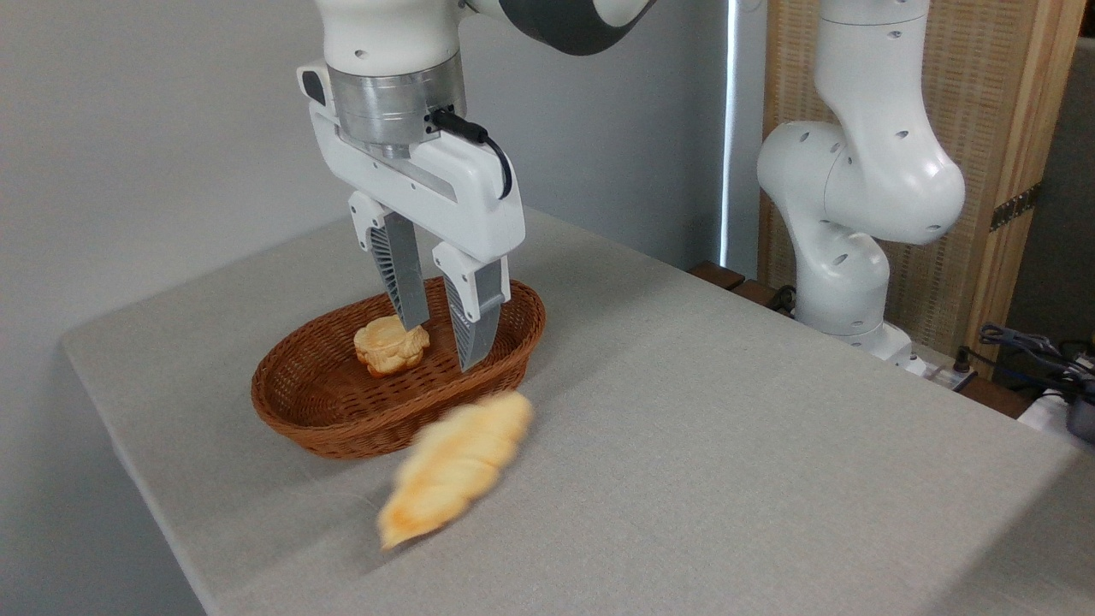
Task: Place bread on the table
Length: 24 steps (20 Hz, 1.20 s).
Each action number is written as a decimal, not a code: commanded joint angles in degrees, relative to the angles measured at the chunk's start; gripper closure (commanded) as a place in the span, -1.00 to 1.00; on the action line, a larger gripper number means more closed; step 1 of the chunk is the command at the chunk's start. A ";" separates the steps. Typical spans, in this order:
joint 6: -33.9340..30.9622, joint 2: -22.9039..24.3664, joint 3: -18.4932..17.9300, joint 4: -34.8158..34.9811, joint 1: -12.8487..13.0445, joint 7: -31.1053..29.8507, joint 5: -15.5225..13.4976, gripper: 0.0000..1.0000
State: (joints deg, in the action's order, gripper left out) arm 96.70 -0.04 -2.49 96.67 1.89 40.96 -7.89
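Here the Franka arm reaches in from the top of the frame, its white wrist and silver flange pointing almost straight down, with the gripper (445, 338) tilted slightly so the finger nearer the camera sits lower than the other. The two ribbed grey fingers (402, 287) are spread apart with a clear gap between them and nothing is clamped there. Their tips hang in front of the brown oval wicker basket (342, 419), the farther one just in front of the small round bun (391, 345) as seen from this camera, though whether it touches the bun cannot be told.

The bun lies inside the basket, toward its back half. The bread (458, 466), a long golden loaf with pointed ends, is outside the basket, just in front of its near rim and slightly to the right, over the light grey table (727, 411). It is smeared with motion blur, so its surface detail is lost and it is hard to say whether it rests flat on the cloth or is just above it. A black cable loops off the side of the wrist. The arm's white base column stands well to the right of the basket, at the table's far edge.
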 commanded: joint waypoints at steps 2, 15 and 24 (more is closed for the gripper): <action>-1.52 0.48 -0.50 -0.35 0.48 0.53 0.60 -1.00; -0.29 1.10 -2.79 -0.35 0.48 2.37 0.33 -1.00; 1.47 1.10 -2.08 -0.35 0.57 2.20 0.59 -1.00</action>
State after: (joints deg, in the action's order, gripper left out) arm 97.65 0.72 -4.56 96.50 2.12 42.64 -7.86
